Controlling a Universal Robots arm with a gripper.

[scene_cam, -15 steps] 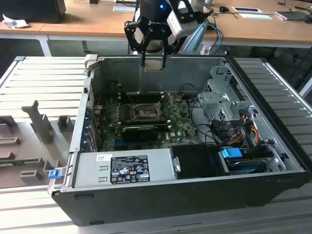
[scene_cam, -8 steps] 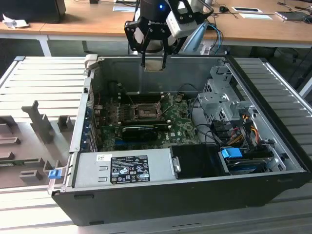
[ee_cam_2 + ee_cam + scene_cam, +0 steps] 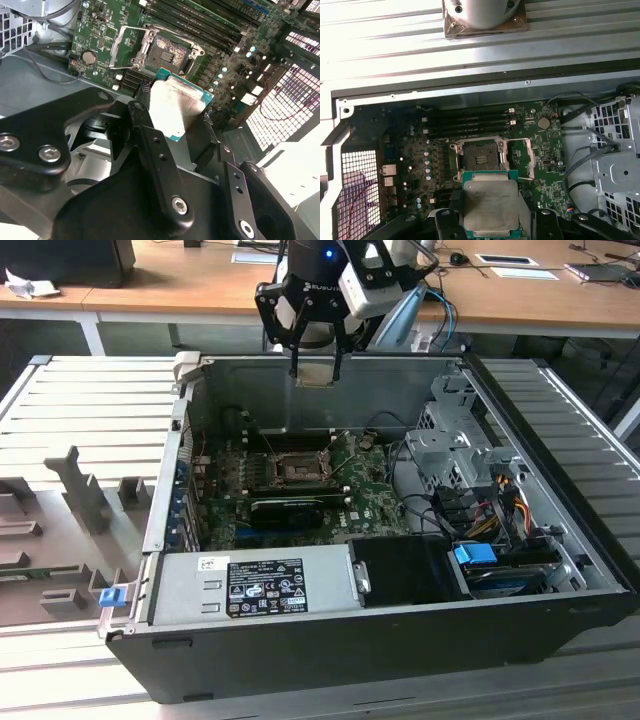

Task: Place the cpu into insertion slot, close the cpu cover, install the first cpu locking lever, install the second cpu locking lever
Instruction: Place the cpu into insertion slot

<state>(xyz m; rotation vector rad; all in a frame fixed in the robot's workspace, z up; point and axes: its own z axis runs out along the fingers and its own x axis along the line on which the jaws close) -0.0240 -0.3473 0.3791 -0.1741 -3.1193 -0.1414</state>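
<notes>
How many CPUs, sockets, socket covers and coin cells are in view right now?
cpu: 1, held in the gripper
insertion slot: 1, empty
cpu cover: 1, swung open beside the slot
coin cell: 1, on the board
Total: 4

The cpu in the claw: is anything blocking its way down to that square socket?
Nothing visible does. The gripper holds the cpu above the open case; the insertion slot lies bare, its cpu cover swung open to one side.
</notes>
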